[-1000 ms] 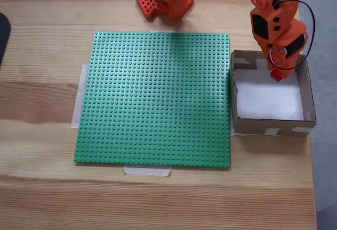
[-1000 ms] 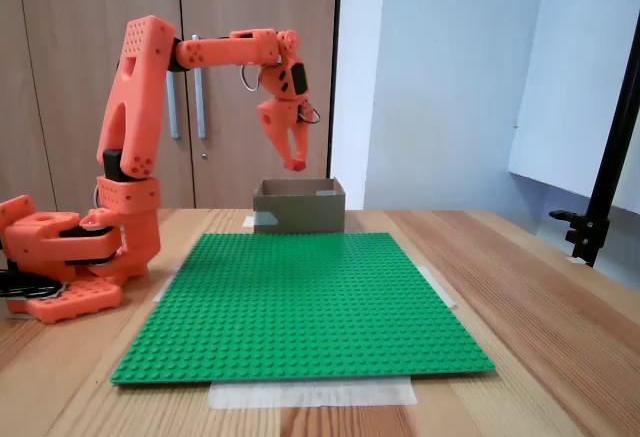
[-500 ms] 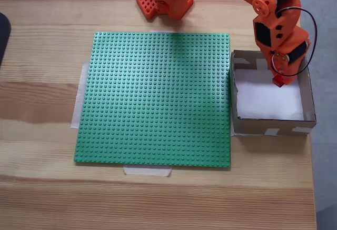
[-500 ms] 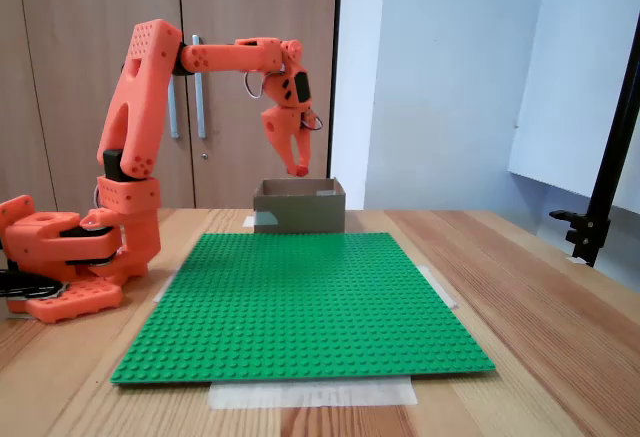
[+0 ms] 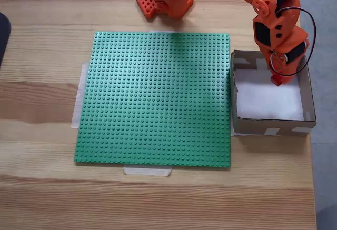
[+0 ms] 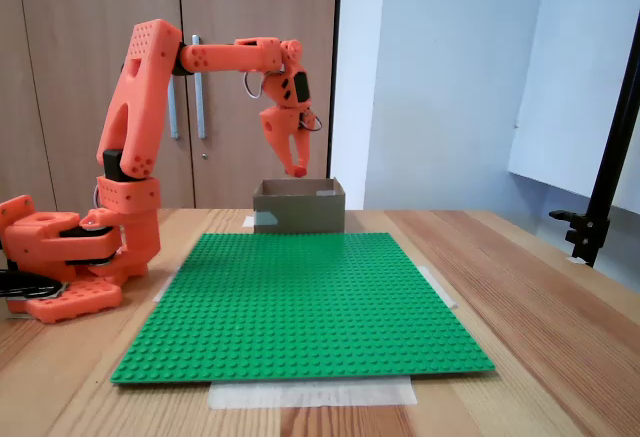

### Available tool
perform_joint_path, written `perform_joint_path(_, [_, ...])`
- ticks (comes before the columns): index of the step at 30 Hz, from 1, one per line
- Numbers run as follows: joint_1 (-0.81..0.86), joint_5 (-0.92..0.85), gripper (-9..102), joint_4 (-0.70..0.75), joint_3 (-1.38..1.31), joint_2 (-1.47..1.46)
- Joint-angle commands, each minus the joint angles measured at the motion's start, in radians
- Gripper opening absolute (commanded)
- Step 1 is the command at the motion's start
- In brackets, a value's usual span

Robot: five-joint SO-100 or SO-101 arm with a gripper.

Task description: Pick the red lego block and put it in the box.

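The brown cardboard box (image 5: 307,94) with a white bottom stands to the right of the green baseplate (image 5: 155,97) in a fixed view from above. My orange gripper (image 5: 275,80) hangs over the box's far part, pointing down, shut on the small red lego block (image 5: 275,80) at its tips. From the front in a fixed view, the gripper (image 6: 298,169) holds the red block (image 6: 298,170) a little above the rim of the box (image 6: 298,207).
The arm's orange base (image 6: 58,257) sits at the table's left in a fixed view from the front. White tape strips (image 5: 147,170) hold the baseplate down. A black stand (image 6: 595,202) rises at the right edge. The table edge runs just right of the box.
The gripper with the red block moved further out over the box between the oldest frames and half a second ago; since then it has barely shifted.
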Motion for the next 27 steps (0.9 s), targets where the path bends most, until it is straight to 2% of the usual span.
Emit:
perform_joint_path(1, [0.005, 0.012, 8, 0.005, -0.046, 0.009])
perform_joint_path(27, [0.023, 0.035, 16, 0.025, -0.046, 0.028])
